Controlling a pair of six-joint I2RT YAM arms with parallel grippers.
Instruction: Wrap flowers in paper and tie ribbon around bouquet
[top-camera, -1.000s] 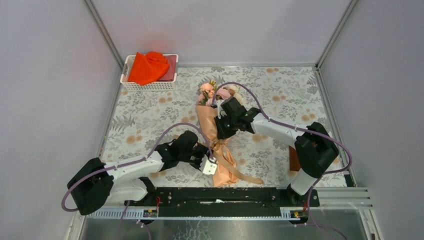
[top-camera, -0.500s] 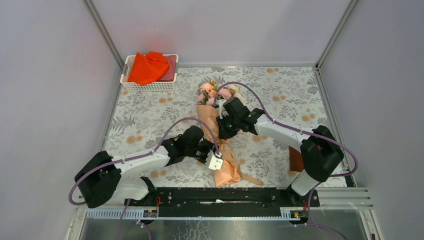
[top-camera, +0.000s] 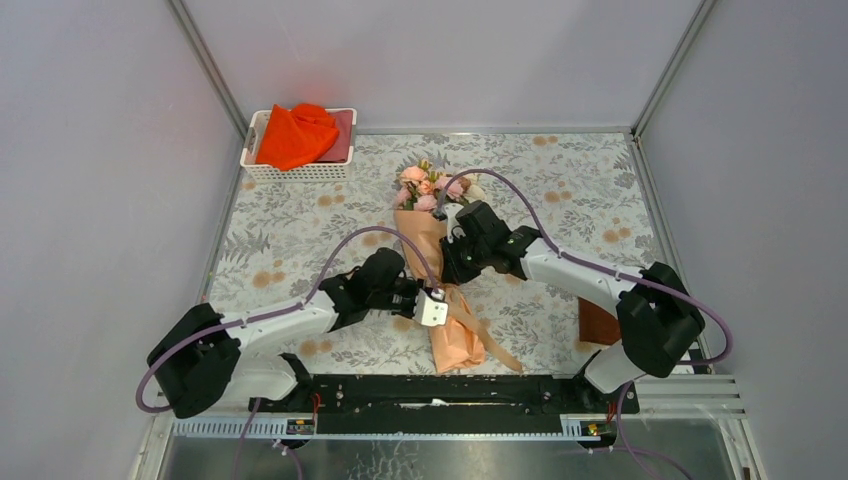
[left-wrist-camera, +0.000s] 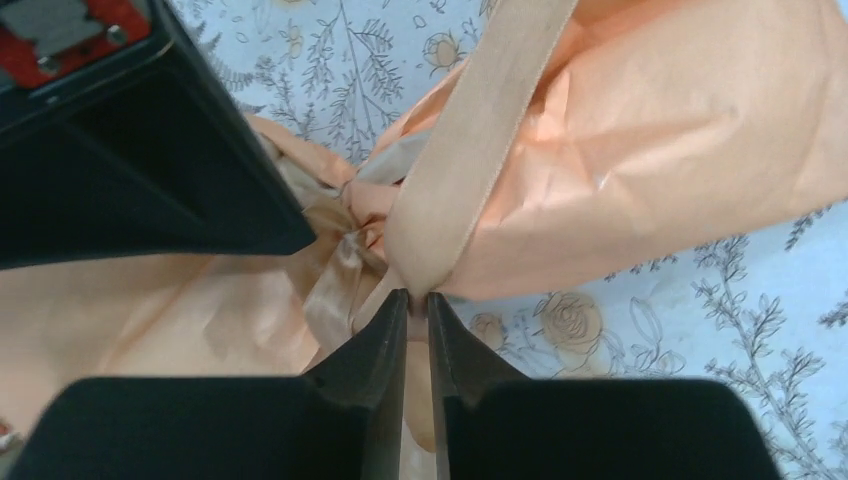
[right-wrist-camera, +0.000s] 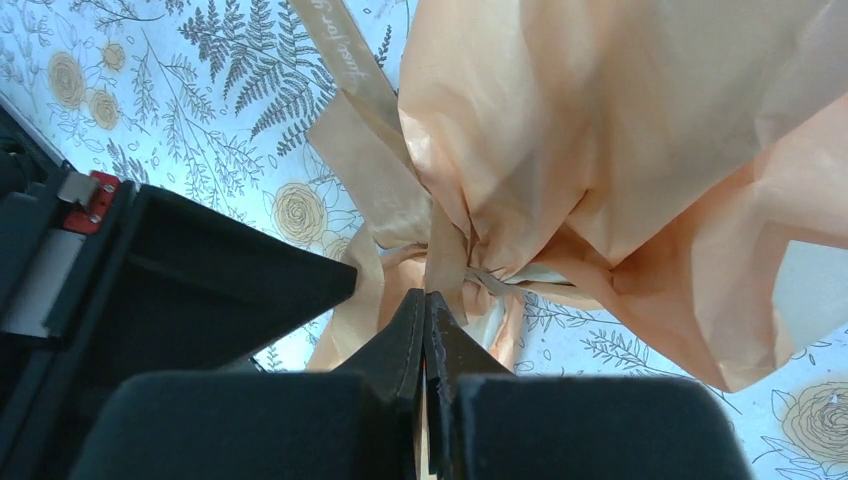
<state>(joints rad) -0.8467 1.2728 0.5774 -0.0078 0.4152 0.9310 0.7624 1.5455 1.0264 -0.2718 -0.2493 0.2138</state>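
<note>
The bouquet lies along the middle of the mat, its flowers (top-camera: 428, 188) at the far end. The peach paper (top-camera: 455, 340) narrows at a tied waist and flares toward me. My left gripper (top-camera: 428, 303) (left-wrist-camera: 418, 295) comes in from the left at that waist, shut on a loop of the tan ribbon (left-wrist-camera: 480, 130) beside the knot. From the right my right gripper (top-camera: 452, 270) (right-wrist-camera: 428, 295) meets it there, shut on another ribbon (right-wrist-camera: 370, 170) strand where the paper (right-wrist-camera: 600, 120) bunches. One ribbon tail (top-camera: 500, 352) trails off to the near right.
A white basket (top-camera: 290, 172) holding a bright orange-red cloth (top-camera: 297, 135) stands at the mat's far left corner. A small brown block (top-camera: 597, 320) lies near the right arm's base. The grey leaf-patterned mat (top-camera: 560, 180) is ringed by walls.
The left gripper closed on the ribbon, and the right gripper shut too. The left one shifted slightly farther away at the waist. The ribbon tail at the near right reaches about as far as before.
</note>
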